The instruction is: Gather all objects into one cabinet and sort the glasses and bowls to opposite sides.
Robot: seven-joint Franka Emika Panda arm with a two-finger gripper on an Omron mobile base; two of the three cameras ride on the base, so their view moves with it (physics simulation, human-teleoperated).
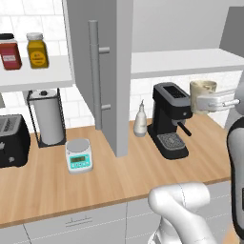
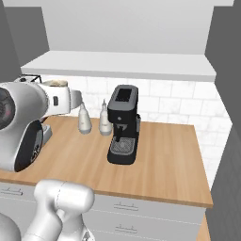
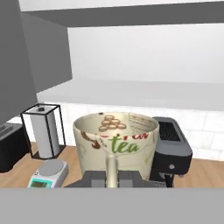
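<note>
Right now the pincer (image 3: 112, 178) is clamped shut on the handle of the beige mottled mug (image 3: 116, 142), holding it upright in the air above the surface (image 1: 119, 176). The cabinet's white inner shelf (image 3: 140, 94) lies ahead and slightly higher, calling for a forward, upward carry.

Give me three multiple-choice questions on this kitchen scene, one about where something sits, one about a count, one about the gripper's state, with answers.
1. Where is the small white kitchen scale?
A. on the wooden counter
B. on the white cabinet shelf
C. on the coffee machine

2. How many jars stand on the left shelf?
A. one
B. two
C. four

3. The gripper is:
A. open, empty
B. shut on the beige mottled mug
C. shut on a bottle

Answers: A, it rests beside the paper towel holder; B, a red jar and a yellow jar; B, its fingers pinch the mug's handle.
</note>
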